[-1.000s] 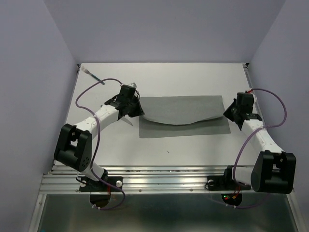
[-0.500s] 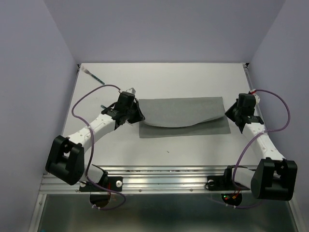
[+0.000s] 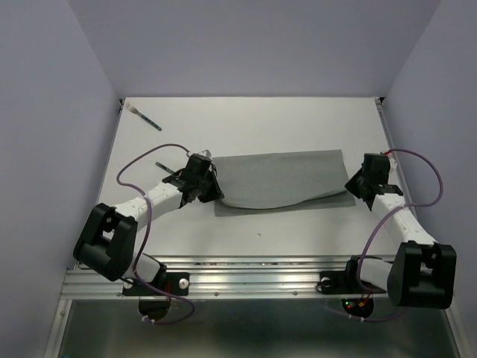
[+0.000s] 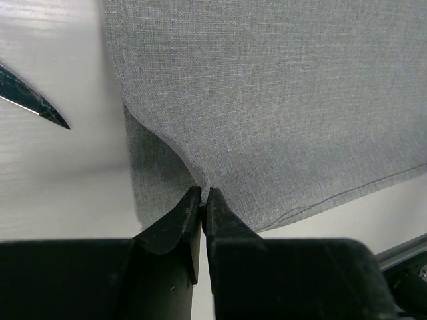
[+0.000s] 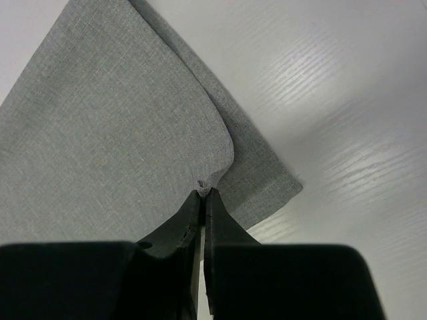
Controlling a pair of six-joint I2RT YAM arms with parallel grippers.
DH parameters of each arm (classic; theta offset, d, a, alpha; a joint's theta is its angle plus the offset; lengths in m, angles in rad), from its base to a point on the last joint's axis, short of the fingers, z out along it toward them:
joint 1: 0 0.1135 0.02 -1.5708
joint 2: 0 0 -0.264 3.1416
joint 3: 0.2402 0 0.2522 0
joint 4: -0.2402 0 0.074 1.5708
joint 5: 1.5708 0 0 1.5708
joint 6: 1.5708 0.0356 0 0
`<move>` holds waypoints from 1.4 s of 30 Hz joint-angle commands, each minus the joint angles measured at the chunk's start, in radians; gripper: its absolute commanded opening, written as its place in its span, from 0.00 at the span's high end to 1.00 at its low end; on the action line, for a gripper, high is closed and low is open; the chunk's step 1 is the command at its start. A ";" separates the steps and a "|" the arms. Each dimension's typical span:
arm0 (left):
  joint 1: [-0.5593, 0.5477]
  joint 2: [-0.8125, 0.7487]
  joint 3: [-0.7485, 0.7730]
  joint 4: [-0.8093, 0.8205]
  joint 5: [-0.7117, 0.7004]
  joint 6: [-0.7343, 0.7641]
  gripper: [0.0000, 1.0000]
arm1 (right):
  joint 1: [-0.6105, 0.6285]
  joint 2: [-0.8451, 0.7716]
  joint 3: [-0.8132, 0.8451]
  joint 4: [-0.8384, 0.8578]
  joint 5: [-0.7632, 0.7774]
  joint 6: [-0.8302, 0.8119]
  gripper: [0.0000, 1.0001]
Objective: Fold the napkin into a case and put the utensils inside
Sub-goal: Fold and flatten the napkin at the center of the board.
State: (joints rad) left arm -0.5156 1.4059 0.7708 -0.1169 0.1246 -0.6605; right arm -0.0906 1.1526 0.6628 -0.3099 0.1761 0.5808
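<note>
Both tools (image 4: 201, 192) (image 5: 202, 193) clamp the napkin (image 3: 283, 171).

The napkin (image 3: 283, 179) lies mid-table (image 3: 298, 119), its upper layer folded over the lower. The left gripper (image 3: 218, 195) pinches its left edge, the right gripper (image 3: 349, 183) its right edge. Left of the napkin, the near utensil (image 3: 165, 167) lies just behind the left arm, the far utensil (image 3: 145, 118) by the back left corner.

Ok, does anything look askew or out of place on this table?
Mildly. The folded-over layer of the plain grey cloth napkin sags in a curve between the left gripper and right gripper pinching it. One teal-handled utensil lies alone at the far-left corner, the second utensil near the left gripper. Nothing looks damaged.
</note>
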 commanded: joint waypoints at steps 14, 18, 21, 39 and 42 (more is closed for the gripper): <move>-0.009 0.002 0.045 -0.002 0.014 0.027 1.00 | -0.008 0.045 0.110 0.035 0.031 0.007 0.99; -0.003 0.048 0.247 -0.082 -0.043 0.068 1.00 | -0.008 0.163 0.257 0.072 0.051 -0.010 0.99; 0.008 0.128 0.366 -0.142 -0.068 0.102 1.00 | -0.017 0.246 0.362 0.113 0.060 -0.021 0.99; 0.222 0.558 1.088 -0.271 -0.080 0.268 1.00 | -0.026 0.768 0.945 0.276 -0.167 -0.021 0.99; 0.229 0.577 1.099 -0.264 -0.065 0.279 1.00 | -0.026 0.773 0.931 0.282 -0.177 -0.016 0.99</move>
State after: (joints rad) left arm -0.3141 1.9827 1.8153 -0.3599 0.0570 -0.4263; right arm -0.1043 1.9385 1.5570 -0.0978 0.0132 0.5667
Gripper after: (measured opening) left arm 0.152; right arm 0.046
